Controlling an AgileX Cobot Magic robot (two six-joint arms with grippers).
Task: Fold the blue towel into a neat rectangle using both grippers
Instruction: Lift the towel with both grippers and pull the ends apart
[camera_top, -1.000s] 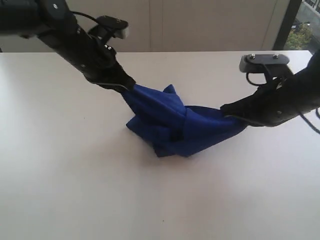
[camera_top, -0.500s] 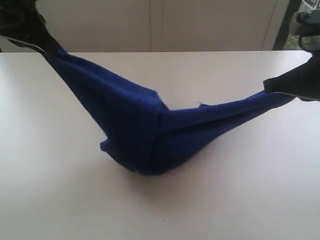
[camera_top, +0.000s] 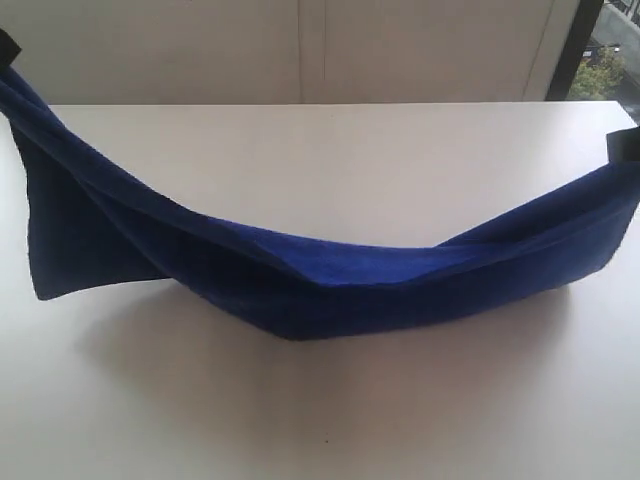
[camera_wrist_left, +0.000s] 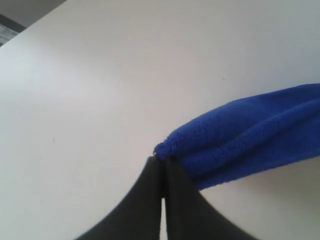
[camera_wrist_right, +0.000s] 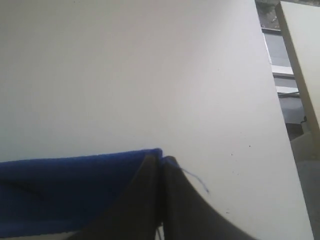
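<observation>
While one blue towel sags, two pincers gripping ends

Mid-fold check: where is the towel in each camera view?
Exterior: towel spans the frame edge to edge, sagging in the middle.
Left wrist: towel end pinched in left fingers.
Right wrist: other end pinched in right fingers.
Shared landmark: white table.

text: none legible | labels: none | numbers: none
</observation>
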